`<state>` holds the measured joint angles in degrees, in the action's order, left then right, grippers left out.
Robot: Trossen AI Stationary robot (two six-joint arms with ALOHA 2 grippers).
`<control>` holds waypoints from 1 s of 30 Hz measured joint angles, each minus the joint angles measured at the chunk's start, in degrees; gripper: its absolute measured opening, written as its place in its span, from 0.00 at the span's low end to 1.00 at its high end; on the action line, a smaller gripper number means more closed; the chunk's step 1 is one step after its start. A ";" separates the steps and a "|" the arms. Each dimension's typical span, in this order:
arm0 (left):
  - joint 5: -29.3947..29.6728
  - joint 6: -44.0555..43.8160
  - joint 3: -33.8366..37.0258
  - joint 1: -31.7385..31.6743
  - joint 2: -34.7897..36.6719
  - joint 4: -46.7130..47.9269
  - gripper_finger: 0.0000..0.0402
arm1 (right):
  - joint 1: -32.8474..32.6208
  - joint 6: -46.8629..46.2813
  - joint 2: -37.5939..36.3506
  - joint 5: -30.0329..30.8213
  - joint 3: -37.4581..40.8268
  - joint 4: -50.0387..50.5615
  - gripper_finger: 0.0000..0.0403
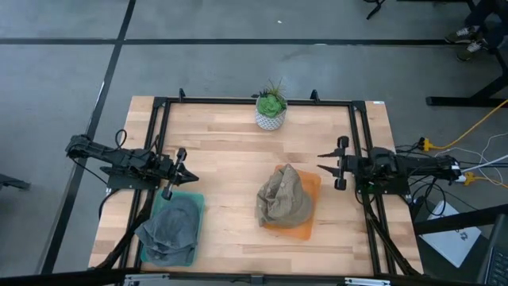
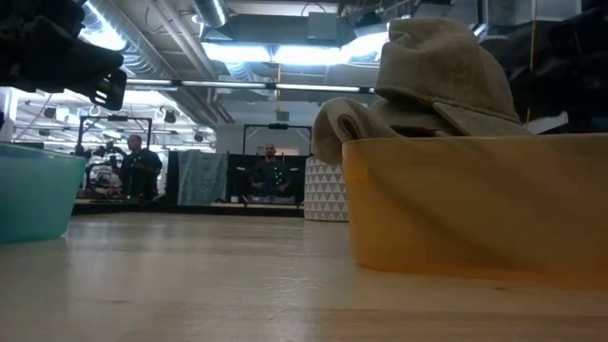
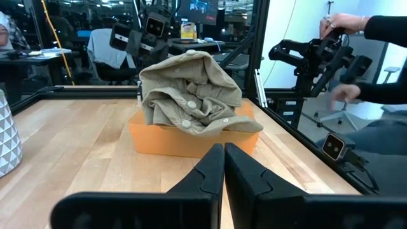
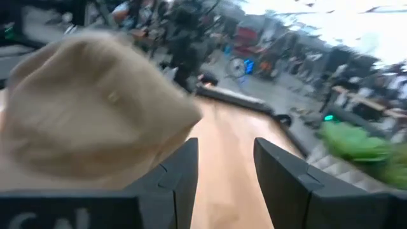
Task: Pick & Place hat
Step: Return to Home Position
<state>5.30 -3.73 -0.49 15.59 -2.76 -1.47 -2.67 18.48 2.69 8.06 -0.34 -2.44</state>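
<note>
A tan hat (image 1: 282,199) lies crumpled in an orange bin (image 1: 309,228) right of the table's middle; it also shows in the left wrist view (image 3: 191,95) and the low view (image 2: 437,76). A grey hat (image 1: 173,226) fills a teal bin (image 1: 196,199) near the left front corner. My left gripper (image 1: 193,179) hovers shut above the teal bin's far edge, pointing at the orange bin (image 3: 165,137). My right gripper (image 1: 321,161) hangs open just right of the orange bin, with the tan hat (image 4: 89,108) close beside its fingers. Neither gripper touches anything.
A potted plant (image 1: 271,110) in a white patterned pot stands at the far edge's middle. A black frame (image 1: 238,101) borders the table. Bare wood lies between the two bins and in front of the plant. A person's hands (image 3: 346,25) show beyond the table's right side.
</note>
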 joint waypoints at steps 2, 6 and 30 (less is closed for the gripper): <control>0.00 0.00 0.00 0.01 0.00 0.00 0.02 | 0.48 0.00 2.22 -2.47 0.00 0.35 0.38; 0.00 0.00 0.00 -0.01 0.00 0.02 0.02 | 1.24 0.00 6.53 -8.35 0.00 1.37 0.38; 0.00 0.00 0.00 0.00 -0.01 0.01 0.02 | 1.39 0.00 0.55 -9.18 -0.07 0.75 0.38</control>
<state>5.30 -3.73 -0.49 15.59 -2.77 -1.47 -1.28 18.48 3.25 -1.13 -0.40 -1.69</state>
